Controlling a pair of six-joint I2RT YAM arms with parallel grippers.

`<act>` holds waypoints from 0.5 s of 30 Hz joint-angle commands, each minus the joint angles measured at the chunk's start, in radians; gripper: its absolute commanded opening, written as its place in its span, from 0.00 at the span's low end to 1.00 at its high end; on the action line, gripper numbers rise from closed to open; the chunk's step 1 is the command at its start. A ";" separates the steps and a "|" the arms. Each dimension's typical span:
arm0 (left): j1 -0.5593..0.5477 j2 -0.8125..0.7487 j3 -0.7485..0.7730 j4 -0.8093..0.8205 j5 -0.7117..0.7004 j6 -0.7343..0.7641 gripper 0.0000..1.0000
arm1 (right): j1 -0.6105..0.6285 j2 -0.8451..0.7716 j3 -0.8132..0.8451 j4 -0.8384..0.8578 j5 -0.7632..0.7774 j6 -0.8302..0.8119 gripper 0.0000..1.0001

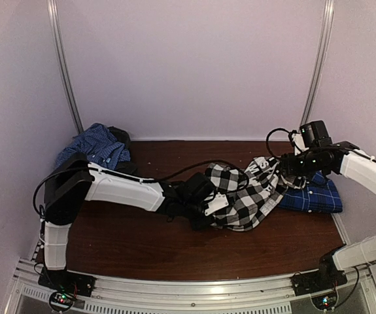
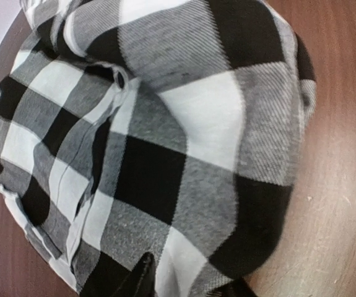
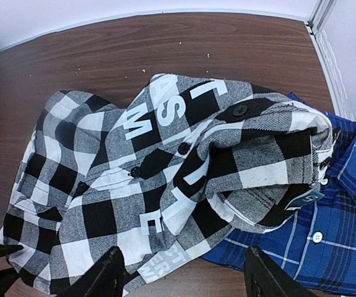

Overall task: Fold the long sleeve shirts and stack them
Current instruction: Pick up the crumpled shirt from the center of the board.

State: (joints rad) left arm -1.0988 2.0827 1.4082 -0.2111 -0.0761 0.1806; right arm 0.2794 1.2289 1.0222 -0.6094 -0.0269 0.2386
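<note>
The black-and-white check shirt [image 1: 246, 190] lies rumpled in the middle of the table, its white lettering and black buttons facing up in the right wrist view [image 3: 134, 185]. Its right end overlaps the left edge of a folded royal blue shirt [image 1: 312, 196] with white buttons [image 3: 326, 247]. My left gripper [image 1: 207, 208] is low at the shirt's left end. In the left wrist view the check cloth [image 2: 165, 124] fills the frame and a fold sits close to the left gripper's [image 2: 190, 281] fingers. My right gripper [image 1: 286, 163] hovers over the shirt's right end. In its own view the right gripper [image 3: 187, 275] is open and holds nothing.
Another blue plaid garment [image 1: 93, 147] sits crumpled at the back left corner with a small black cloth [image 1: 119, 136] beside it. Bare brown tabletop [image 1: 142, 242] runs along the front. White walls close in the back and both sides.
</note>
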 commanded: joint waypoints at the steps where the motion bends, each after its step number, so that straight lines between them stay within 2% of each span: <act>1: -0.005 -0.012 0.038 0.021 0.020 -0.001 0.26 | 0.002 -0.038 -0.010 -0.003 -0.004 0.013 0.67; 3: 0.002 -0.046 0.013 0.040 0.033 -0.017 0.17 | 0.002 -0.054 -0.011 -0.012 0.001 0.011 0.67; 5: 0.022 -0.085 -0.014 0.048 0.051 -0.043 0.00 | 0.001 -0.069 -0.012 -0.016 0.003 0.011 0.68; 9: 0.082 -0.205 -0.076 0.053 0.076 -0.103 0.00 | 0.001 -0.088 -0.014 -0.025 0.004 0.010 0.68; 15: 0.259 -0.461 -0.005 -0.048 0.318 -0.288 0.00 | 0.001 -0.126 -0.007 -0.031 -0.015 -0.001 0.68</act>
State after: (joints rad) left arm -0.9432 1.7916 1.3300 -0.2401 0.0689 0.0399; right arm 0.2794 1.1408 1.0164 -0.6262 -0.0273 0.2394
